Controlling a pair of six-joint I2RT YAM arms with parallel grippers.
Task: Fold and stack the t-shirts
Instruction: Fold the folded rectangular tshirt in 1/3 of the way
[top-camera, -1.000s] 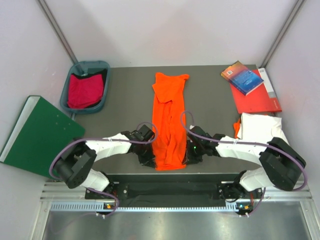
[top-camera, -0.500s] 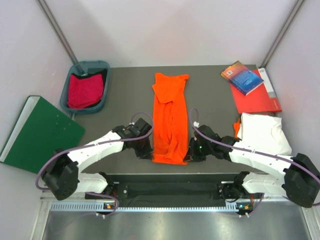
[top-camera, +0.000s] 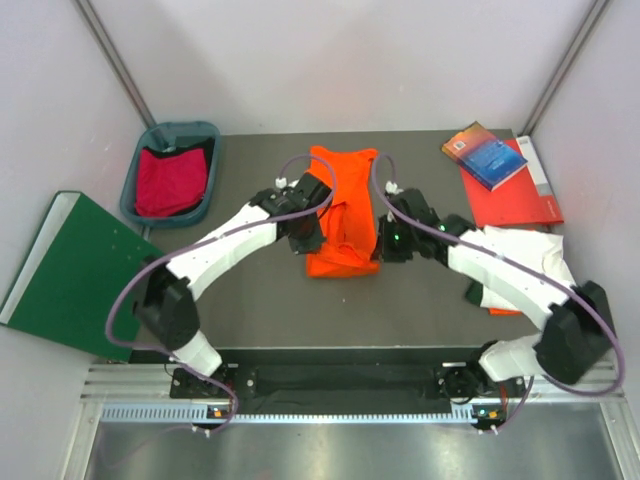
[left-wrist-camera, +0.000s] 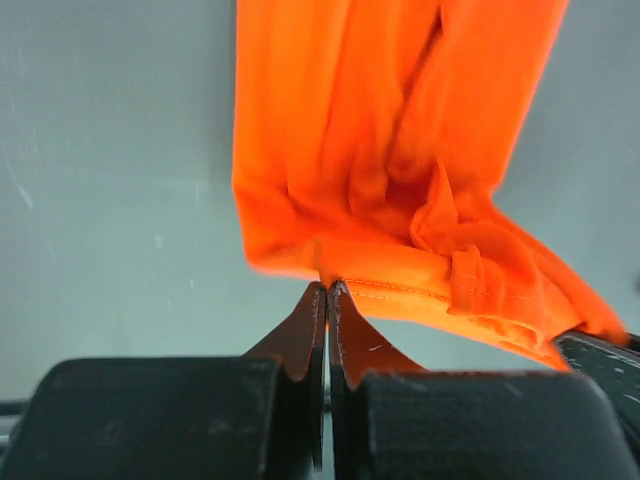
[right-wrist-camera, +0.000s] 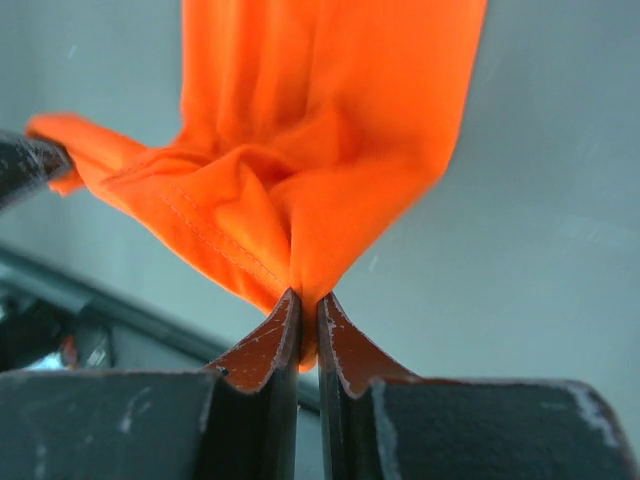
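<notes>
The bright orange t-shirt (top-camera: 343, 215) lies in a narrow strip at the table's middle, its near end lifted and carried over its far part. My left gripper (top-camera: 313, 240) is shut on its left hem corner; in the left wrist view the orange cloth (left-wrist-camera: 400, 150) hangs from my left gripper's (left-wrist-camera: 327, 290) tips. My right gripper (top-camera: 378, 243) is shut on the right hem corner; in the right wrist view the orange cloth (right-wrist-camera: 320, 130) is pinched in my right gripper (right-wrist-camera: 308, 303). A crimson t-shirt (top-camera: 170, 180) lies in the bin. A white folded t-shirt (top-camera: 525, 255) lies at the right.
A teal bin (top-camera: 172, 135) stands at the back left. A stiff dark-green board (top-camera: 75, 270) lies off the table's left edge. Red and blue books (top-camera: 500, 170) lie at the back right. A bit of orange cloth (top-camera: 500, 311) shows under the white shirt.
Both grippers have carried the orange shirt's near hem away from the front edge toward the collar, folding the shirt over itself. Both arms are stretched farther out.
</notes>
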